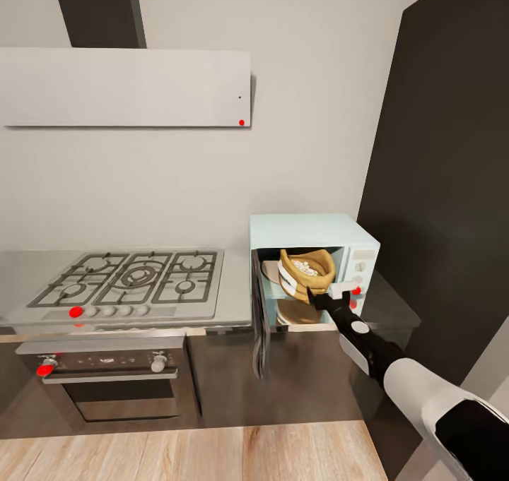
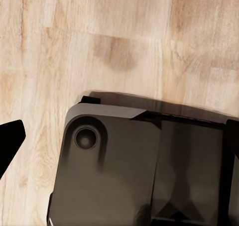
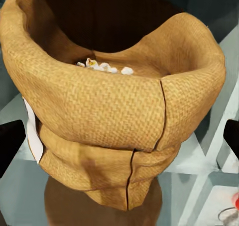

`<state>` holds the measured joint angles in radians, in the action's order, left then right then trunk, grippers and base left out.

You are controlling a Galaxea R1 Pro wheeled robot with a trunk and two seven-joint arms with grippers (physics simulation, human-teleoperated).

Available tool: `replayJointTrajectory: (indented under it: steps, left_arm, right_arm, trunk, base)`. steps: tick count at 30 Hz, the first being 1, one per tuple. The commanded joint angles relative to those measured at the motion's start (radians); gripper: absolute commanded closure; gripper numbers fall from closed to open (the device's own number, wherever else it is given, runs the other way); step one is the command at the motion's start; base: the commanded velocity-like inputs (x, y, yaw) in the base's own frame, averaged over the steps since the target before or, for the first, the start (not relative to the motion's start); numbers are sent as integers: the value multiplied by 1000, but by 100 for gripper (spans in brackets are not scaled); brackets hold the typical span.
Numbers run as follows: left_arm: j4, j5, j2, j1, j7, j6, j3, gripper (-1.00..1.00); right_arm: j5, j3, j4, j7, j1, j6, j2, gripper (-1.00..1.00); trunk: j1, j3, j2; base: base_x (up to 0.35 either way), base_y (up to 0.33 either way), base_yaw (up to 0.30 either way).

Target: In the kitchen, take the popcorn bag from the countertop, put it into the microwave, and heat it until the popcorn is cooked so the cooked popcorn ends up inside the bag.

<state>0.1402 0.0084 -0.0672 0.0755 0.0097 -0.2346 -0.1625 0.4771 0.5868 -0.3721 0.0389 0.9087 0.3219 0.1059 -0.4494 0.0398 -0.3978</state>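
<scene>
The popcorn bag (image 1: 305, 272) carries a white label (image 3: 33, 131) on its side, but no writing on it can be read. The bag sits tilted inside the open microwave (image 1: 313, 269), in the right centre of the head view, with whitish popcorn (image 1: 305, 266) showing in its mouth; the right wrist view shows the same bits (image 3: 103, 66) lying under the rolled rim. The microwave door (image 1: 259, 322) hangs open toward the lower left, edge-on, leaving the cavity mouth clear in front. The microwave stands on the countertop (image 1: 392, 310), against a dark tall cabinet (image 1: 445, 198) filling the right of the frame. To the left lie the steel hob (image 1: 134, 277) and oven (image 1: 116, 378), with a white hood (image 1: 124, 87) in the upper left.

The right arm reaches up from the lower right corner, its right gripper (image 1: 331, 299) at the cavity mouth just beside the bag. Its fingers (image 3: 10, 145) are spread wide, one at each side edge of the wrist view, clear of the sack. The left gripper's finger (image 2: 10, 141) hangs over wood floor (image 2: 119, 42) and the robot's dark base (image 2: 129, 171); I cannot tell whether it is spread or closed.
</scene>
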Motion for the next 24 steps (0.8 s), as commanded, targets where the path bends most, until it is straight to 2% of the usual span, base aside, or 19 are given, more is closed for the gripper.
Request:
replayJointTrajectory:
  steps: [1,5,8,13,16,24]
  left_arm:
    - [-1,1,-1,1,1,-3,-3,-100]
    - [-1,1,0,1,1,-3,-3,-100]
    - [-1,1,0,1,1,-3,-3,-100]
    - [-1,2,-1,1,1,-3,-5,-100]
    - [-1,1,-1,1,1,-3,-4,-100]
    - [-1,1,-1,1,1,-4,-3,-100]
  right_arm:
    - [8,8,0,4,4,3,1,-100]
    - [7,9,4,3,18,3,-4,-100]
    - [6,10,49,3,42,5,-19,-100]
    - [-34,14,96,4,65,38,-42,-100]
    - [-36,14,97,4,65,38,-43,-100]
    - [-37,15,98,4,65,39,-42,-100]
  trunk:
    - [-1,2,-2]
    - [-1,2,-2]
    - [-1,2,-2]
    - [-1,2,-2]
    - [-1,2,-2]
    - [-1,2,-2]
  base:
    - [0,0,0]
    - [0,0,0]
    - [0,0,0]
    - [138,0,0]
    - [241,0,0]
    - [19,0,0]
